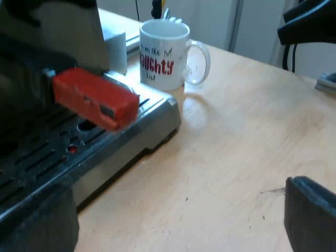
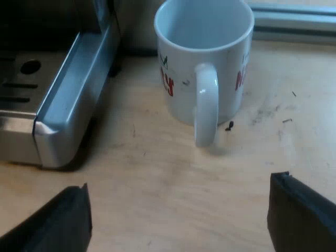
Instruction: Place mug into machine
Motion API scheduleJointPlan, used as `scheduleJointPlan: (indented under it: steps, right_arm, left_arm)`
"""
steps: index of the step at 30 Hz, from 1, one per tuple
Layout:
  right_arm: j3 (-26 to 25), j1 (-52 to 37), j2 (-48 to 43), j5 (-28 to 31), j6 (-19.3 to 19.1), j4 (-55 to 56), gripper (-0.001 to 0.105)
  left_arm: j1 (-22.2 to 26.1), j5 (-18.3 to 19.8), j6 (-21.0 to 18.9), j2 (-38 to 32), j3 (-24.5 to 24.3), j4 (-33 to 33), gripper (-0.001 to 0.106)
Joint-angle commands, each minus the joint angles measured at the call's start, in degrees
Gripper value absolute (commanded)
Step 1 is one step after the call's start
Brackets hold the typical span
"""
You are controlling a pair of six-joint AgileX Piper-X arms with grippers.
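Note:
A white mug [image 2: 205, 58] with red lettering stands upright and empty on the wooden table, beside the corner of the espresso machine's drip tray [image 2: 68, 105]. Its handle [image 2: 206, 107] points toward my right gripper [image 2: 178, 215], which is open a short way off and touches nothing. My left gripper [image 1: 173, 226] is open too, low over the table by the tray's edge [image 1: 157, 123]. From there the mug [image 1: 165, 52] stands beyond the tray. The red end of the holder's handle [image 1: 94, 98] juts out over the tray, locked into the machine's front.
The slotted drip tray [image 1: 47, 157] lies under the red handle. Bare wooden table [image 1: 236, 157] stretches between my left gripper and the mug. A dark part of the other arm [image 1: 310, 23] hangs above the table on the handle side of the mug. A pale ledge [image 2: 294, 21] runs behind the mug.

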Motion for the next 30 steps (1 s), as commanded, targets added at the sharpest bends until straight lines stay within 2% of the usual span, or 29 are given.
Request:
scheduleJointPlan:
  steps: [1,4,9,14,18,22,26,30]
  right_arm:
    - [3.27,0.09,0.38,-0.06,-0.15,-8.75,0.070]
    - [7.03,0.09,2.23,1.52,-0.15,-16.35,0.070]
    - [10.06,0.09,8.13,4.00,0.22,-26.57,0.070]
    - [10.07,0.09,18.99,4.00,0.36,-37.17,0.070]
    - [10.07,0.09,30.09,3.86,4.24,-48.54,0.070]
    - [10.07,0.09,40.71,3.86,4.64,-58.49,0.070]
    - [9.50,0.09,48.46,3.86,6.31,-65.61,0.070]
    - [7.31,0.09,55.93,3.86,6.30,-70.73,0.070]
  left_arm:
    - [-0.28,0.40,0.06,-0.02,0.16,-1.58,0.081]
    - [-0.28,0.40,0.06,-0.02,0.16,-1.58,0.081]
    - [-0.28,0.40,0.06,-0.02,0.16,-1.58,0.081]
    - [-0.28,0.40,0.06,-0.02,0.16,-1.58,0.081]
    - [-0.28,0.40,0.06,-0.02,0.16,-1.58,0.081]
    - [-0.28,0.40,0.06,-0.02,0.16,-1.58,0.081]
    - [-0.28,0.40,0.06,-0.02,0.16,-1.47,0.081]
    - [-0.28,0.40,0.06,-0.02,0.16,-1.47,0.081]
